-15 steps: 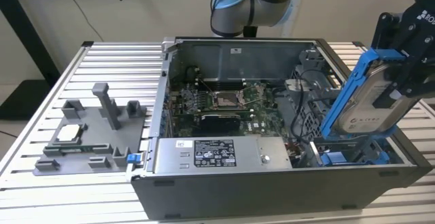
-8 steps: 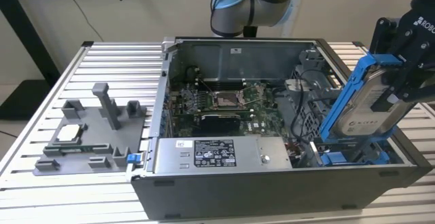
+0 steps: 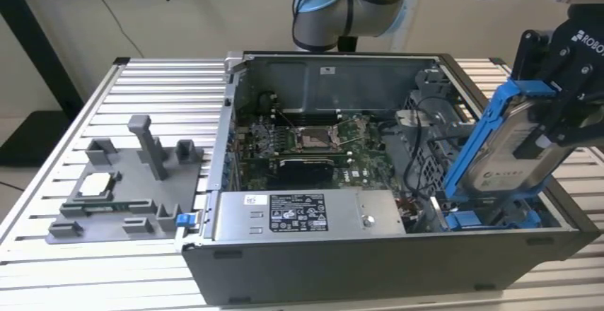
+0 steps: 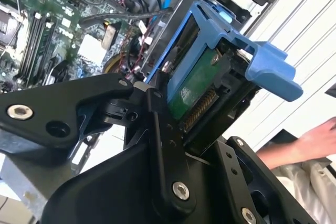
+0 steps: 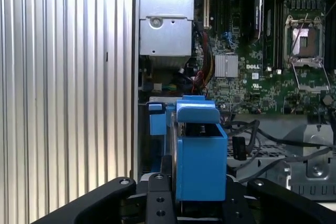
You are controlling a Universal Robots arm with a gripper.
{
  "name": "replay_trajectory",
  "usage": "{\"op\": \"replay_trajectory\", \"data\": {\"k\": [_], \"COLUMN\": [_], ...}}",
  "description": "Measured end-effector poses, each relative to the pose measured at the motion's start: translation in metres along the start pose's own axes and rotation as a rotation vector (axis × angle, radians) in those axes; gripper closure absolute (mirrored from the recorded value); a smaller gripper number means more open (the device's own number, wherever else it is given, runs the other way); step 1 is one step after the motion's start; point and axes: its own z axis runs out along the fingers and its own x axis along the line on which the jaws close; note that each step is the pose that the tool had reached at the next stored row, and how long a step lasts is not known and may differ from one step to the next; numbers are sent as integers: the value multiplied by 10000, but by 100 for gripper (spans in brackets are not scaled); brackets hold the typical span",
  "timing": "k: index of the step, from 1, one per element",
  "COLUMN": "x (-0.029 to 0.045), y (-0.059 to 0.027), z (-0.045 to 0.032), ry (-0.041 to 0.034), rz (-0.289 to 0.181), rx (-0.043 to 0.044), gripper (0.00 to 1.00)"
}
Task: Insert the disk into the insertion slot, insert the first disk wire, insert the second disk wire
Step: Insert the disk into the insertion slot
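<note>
The disk (image 3: pixel 510 152), a silver-grey drive in a bright blue carrier, stands steeply tilted at the exterior view's right side of the open computer case (image 3: pixel 378 254). My gripper (image 3: pixel 550 116) is shut on its upper end. Its lower end reaches down to the blue-railed insertion slot (image 3: pixel 486 219) in the case's near right corner. In both wrist views the black fingers (image 4: pixel 157 124) clamp the blue carrier (image 5: pixel 199 150), and the disk's green circuit board (image 4: pixel 197 85) shows in the second. Loose black wires (image 5: pixel 252 135) lie beside the drive bay.
Inside the case lie the motherboard (image 3: pixel 312 141) and a silver power supply (image 3: pixel 302 213). A grey fixture (image 3: pixel 123 184) with small parts sits on the slatted table at the exterior view's left. A person's hand (image 4: pixel 315 142) rests outside the case.
</note>
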Motion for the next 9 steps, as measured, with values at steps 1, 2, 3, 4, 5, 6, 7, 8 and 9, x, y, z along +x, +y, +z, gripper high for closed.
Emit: {"op": "replay_trajectory", "data": {"k": [1, 2, 3, 4, 5, 6, 7, 8, 9], "x": [4, 9, 16, 23, 29, 33, 35, 36, 37], "y": [-5, -12, -18, -25, -31, -34, -35, -36, -37], "z": [13, 27, 41, 55, 69, 82, 97, 113, 128], "ry": [0, 0, -1, -2, 0, 0, -1, 0, -1], "rz": [0, -2, 0, 1, 3, 7, 13, 22, 30], "rx": [0, 0, 0, -1, -1, 0, 0, 0, 0], "gripper": [100, 100, 100, 100, 100, 100, 100, 100, 100]}}
